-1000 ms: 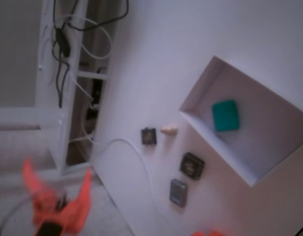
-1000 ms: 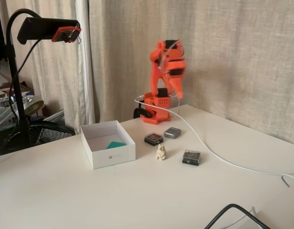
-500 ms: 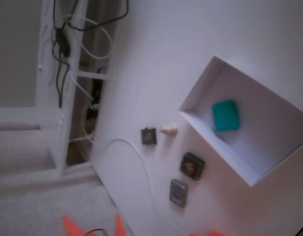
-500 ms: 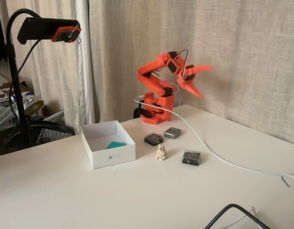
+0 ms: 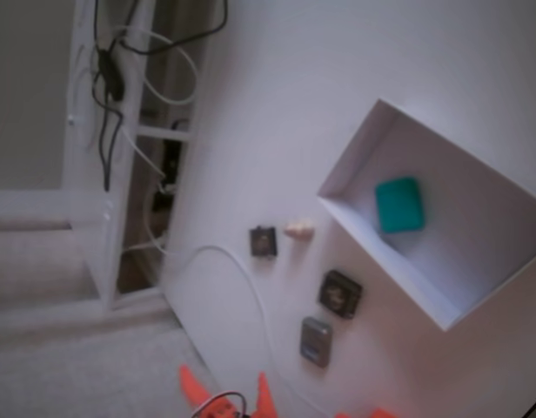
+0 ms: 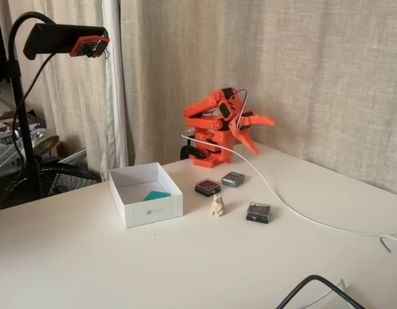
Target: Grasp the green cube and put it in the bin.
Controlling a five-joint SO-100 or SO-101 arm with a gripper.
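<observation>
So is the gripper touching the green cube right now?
Apart. In a fixed view the gripper hangs open in the air by the arm's base, while the green cube lies inside the bin.

Green cube (image 5: 398,205): teal-green, plain faces. Bin (image 6: 150,212): white w/ one small dark dot on front wall. Arm (image 6: 208,119) & gripper (image 6: 258,132): bright orange w/ black parts. Desk (image 6: 185,270): white. Two square blocks (image 6: 207,187) (image 6: 258,212): dark. Rect block (image 6: 233,179): grey. Figurine (image 6: 217,205): cream. Cable (image 6: 295,209): white. Curtain (image 6: 314,71): beige.
</observation>
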